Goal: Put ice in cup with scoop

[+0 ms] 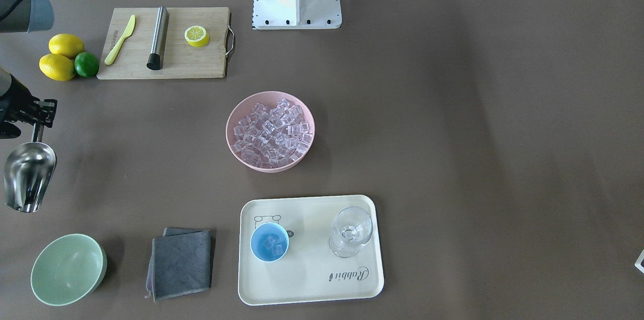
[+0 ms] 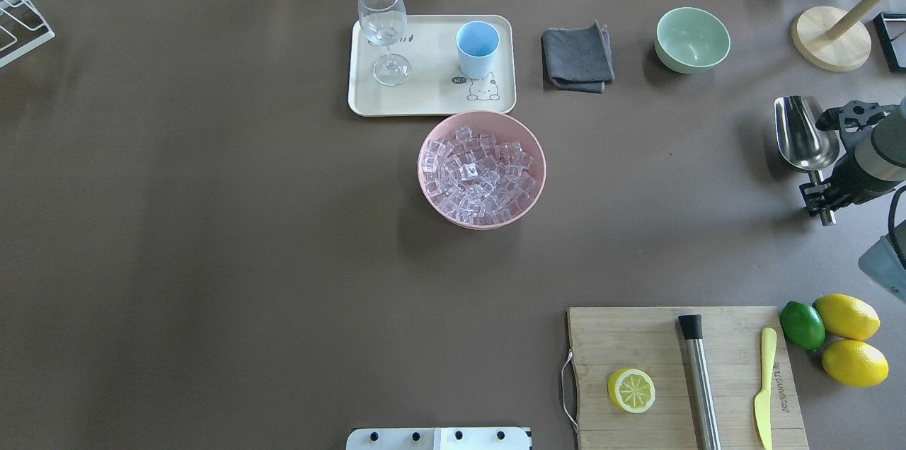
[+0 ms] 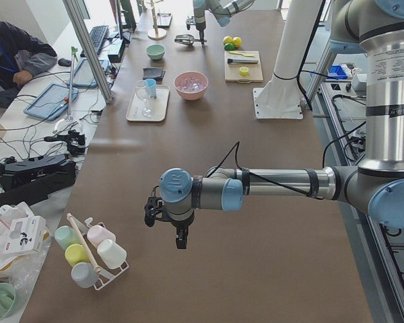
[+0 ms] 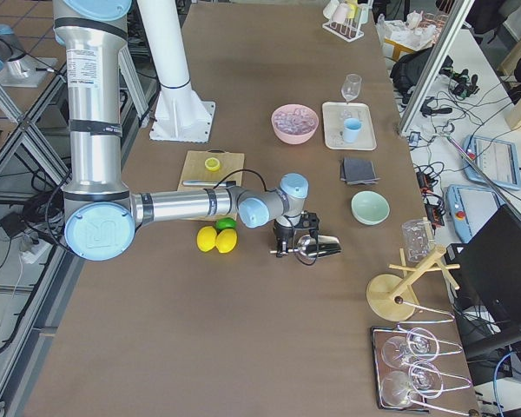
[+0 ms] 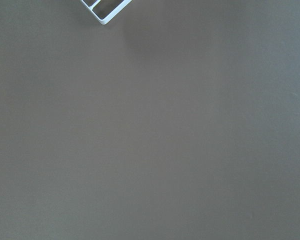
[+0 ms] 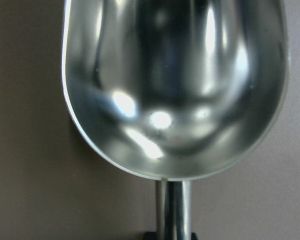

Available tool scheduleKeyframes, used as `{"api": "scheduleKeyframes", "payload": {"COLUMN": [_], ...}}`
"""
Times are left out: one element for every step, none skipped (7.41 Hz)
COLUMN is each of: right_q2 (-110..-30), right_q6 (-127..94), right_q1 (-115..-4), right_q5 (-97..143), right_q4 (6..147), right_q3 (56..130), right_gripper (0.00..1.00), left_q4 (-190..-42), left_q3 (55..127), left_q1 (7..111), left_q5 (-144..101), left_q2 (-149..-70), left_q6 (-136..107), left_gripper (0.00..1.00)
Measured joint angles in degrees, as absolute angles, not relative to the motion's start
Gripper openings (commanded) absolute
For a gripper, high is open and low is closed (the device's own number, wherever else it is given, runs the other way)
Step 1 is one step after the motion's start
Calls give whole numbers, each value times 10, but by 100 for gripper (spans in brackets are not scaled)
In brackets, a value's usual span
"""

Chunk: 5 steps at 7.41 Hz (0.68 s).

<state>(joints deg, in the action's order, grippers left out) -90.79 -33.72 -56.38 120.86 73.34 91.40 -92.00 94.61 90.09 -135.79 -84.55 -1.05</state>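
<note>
The ice [image 1: 270, 131], small clear glassy cubes, is heaped in a pink bowl [image 1: 271, 168] in the middle of the bench [image 1: 453, 159]. A few cubes lie inside the cup [image 1: 257, 239], which is small, round and light blue and stands upright on a cream tray [image 1: 312, 269]. The scoop [image 1: 29, 174], shiny silver and empty, is held trough-up by its handle in the right pincer [image 1: 39, 124].

Brown table [image 2: 212, 223], carrying: tray [image 2: 432, 97]; pink bowl [image 2: 481, 223]; grey cloth [image 2: 577, 57]; green bowl [image 2: 692, 39]; board [image 2: 637, 337] (handle toward table centre); two lemons [image 2: 847, 316] beside lime [image 2: 802, 325]; wooden stand [image 2: 829, 48].
</note>
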Motion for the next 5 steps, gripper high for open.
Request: {"api": "scheduleKeyframes", "payload": {"right_q2": [-904,-901,-896,-895,-895], "right_q6": [-340,-341,-341,-342,-342], "right_q1": [-564,-564,-568,-580,-580], "right_q5": [1210,1210,1209,1207,1207], "right_q4": [726,723,723,722,722], "right_q3": [902,898,891,890,890], "right_gripper": [100,100,100,100,100], "left_q4": [-920,-920,-919,-919,-919], "left_q3": [946,947,948,948,948], "left_q1": [901,901,901,901,901], "left_q5": [-1358,-1358,-1358,-1358,-1360], "left_q2": [-845,-846,-846,-846,-845], "left_q6": [-11,-11,-11,-11,-11], "left_gripper": [99,99,99,99,99]}}
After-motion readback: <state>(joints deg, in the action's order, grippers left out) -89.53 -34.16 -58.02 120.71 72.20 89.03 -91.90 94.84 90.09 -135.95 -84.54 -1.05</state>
